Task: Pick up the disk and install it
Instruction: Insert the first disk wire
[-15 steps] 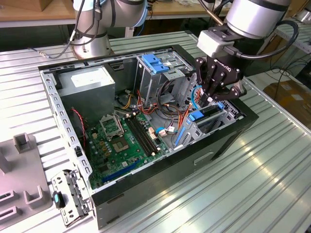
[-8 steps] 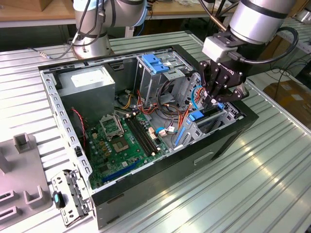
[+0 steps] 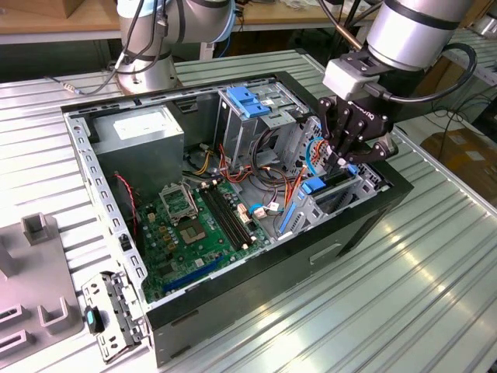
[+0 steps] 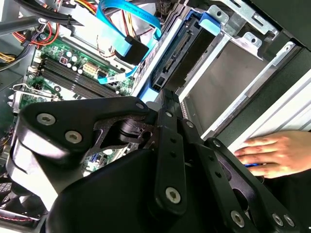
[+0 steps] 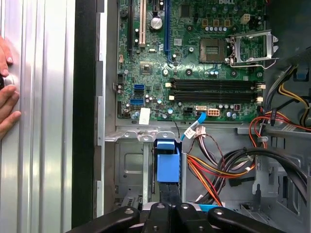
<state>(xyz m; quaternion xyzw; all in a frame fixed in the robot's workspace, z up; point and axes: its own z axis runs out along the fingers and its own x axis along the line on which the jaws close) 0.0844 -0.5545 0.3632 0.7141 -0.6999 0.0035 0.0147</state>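
Observation:
The disk (image 3: pixel 332 180) stands on edge in the drive bay (image 3: pixel 365 186) at the front corner of the open computer case, on the exterior view's right. In the first wrist view I see it edge-on, a dark slab (image 5: pixel 167 187) with a blue rail end (image 5: pixel 166 162) on it. The second wrist view shows its dark connector edge (image 4: pixel 177 53) beside the grey bay wall (image 4: pixel 228 73). My gripper (image 3: pixel 342 159) hangs straight over it, and the black fingers (image 5: pixel 160 213) are closed together.
Inside the case lie the green motherboard (image 3: pixel 186 225), the grey power-supply box (image 3: pixel 144 132), a blue-latched drive cage (image 3: pixel 248 101) and loose cables (image 5: pixel 218 170). A person's hand (image 4: pixel 277 153) rests on the ribbed table just outside the case. A metal bracket (image 3: pixel 112 315) lies at the exterior view's lower left.

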